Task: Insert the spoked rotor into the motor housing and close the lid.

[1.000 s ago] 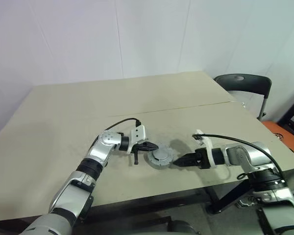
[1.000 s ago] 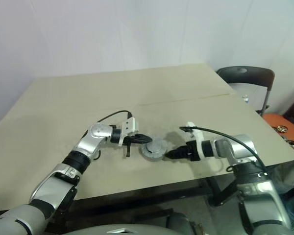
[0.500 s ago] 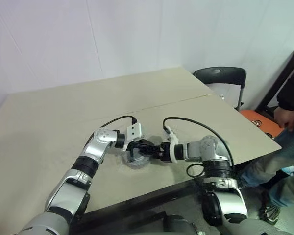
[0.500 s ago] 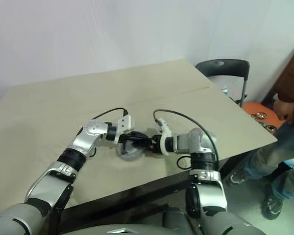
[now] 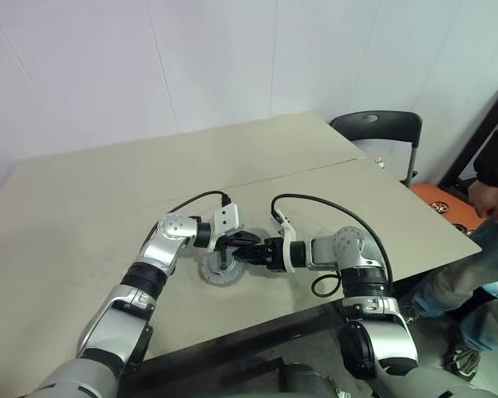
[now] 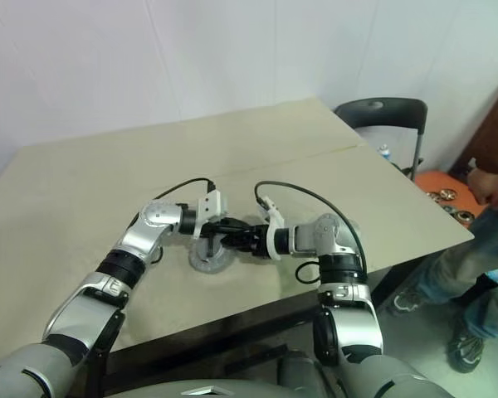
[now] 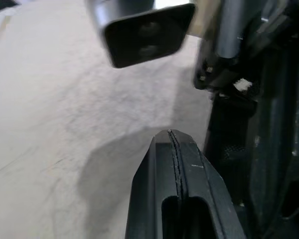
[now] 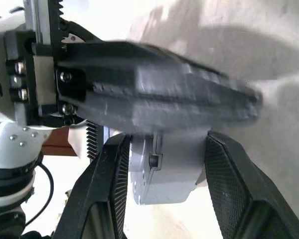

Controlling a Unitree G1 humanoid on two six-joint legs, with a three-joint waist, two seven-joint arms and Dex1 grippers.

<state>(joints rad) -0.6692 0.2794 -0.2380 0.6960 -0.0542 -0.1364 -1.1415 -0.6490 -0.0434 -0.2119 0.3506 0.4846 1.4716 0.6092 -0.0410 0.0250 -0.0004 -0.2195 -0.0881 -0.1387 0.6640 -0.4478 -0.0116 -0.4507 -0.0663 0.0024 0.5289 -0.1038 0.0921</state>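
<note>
The lid (image 5: pixel 216 274), a flat round grey disc, lies on the tan table (image 5: pixel 91 207) near its front edge. I cannot make out the motor housing beneath it, and the spoked rotor is hidden. My left gripper (image 5: pixel 247 239) hovers just above the disc, fingers pressed shut and empty (image 7: pixel 173 144). My right gripper (image 5: pixel 236 251) reaches in from the opposite side and crosses it at close range. In the right wrist view its fingers (image 8: pixel 114 194) stand apart, with a grey part of the left gripper between them; whether they touch it I cannot tell.
A black chair (image 5: pixel 373 128) stands past the table's far right corner. A person (image 5: pixel 494 162) in dark clothes stands at the right edge, beside an orange object (image 5: pixel 436 199) on the floor. The table's front edge runs close below the disc.
The head camera has swung right. My right gripper moved left until it met the left gripper over the disc, and its fingers narrowed. The left gripper stayed shut and hardly moved.
</note>
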